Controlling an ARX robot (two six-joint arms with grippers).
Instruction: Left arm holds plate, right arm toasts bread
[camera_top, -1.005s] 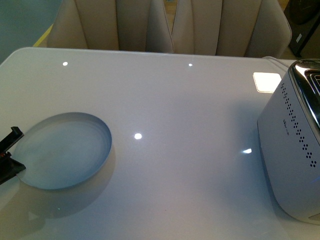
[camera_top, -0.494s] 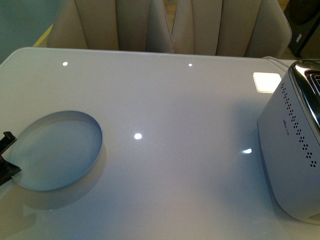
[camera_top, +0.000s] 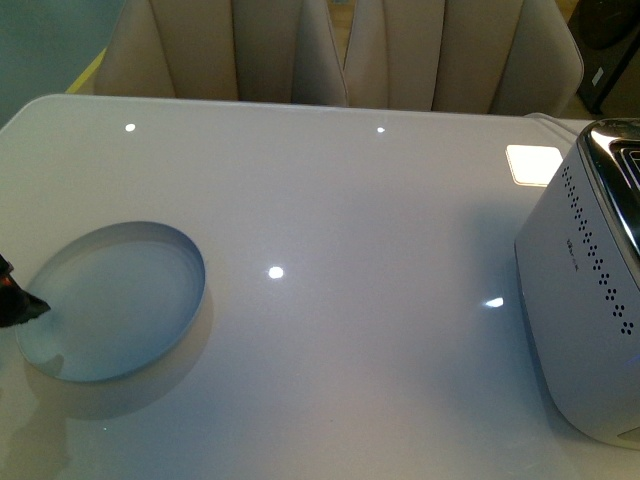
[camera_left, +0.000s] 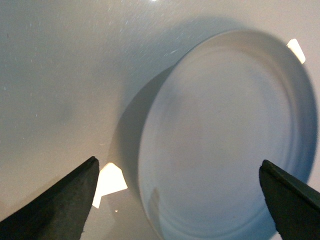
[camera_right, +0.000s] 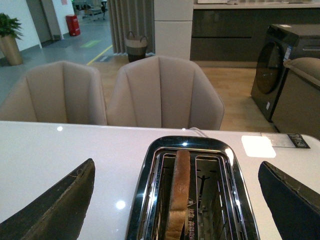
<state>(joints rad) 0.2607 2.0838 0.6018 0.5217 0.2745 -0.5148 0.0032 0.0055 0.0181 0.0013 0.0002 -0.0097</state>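
Plate (camera_top: 110, 300): near left, empty, awaiting toast.
Left gripper (camera_left: 182, 200): jaws wide, straddling its rim (contact unclear).
Right gripper (camera_right: 175, 210): spread, empty, above bread (camera_right: 178, 195) in toaster (camera_right: 150, 200).

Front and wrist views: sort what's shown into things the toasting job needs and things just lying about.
Part of the job:
plate, empty, on the table
bread, standing in a toaster slot
toaster
left gripper, open beside the plate
right gripper, open above the toaster

Just there:
two beige chairs
washing machine
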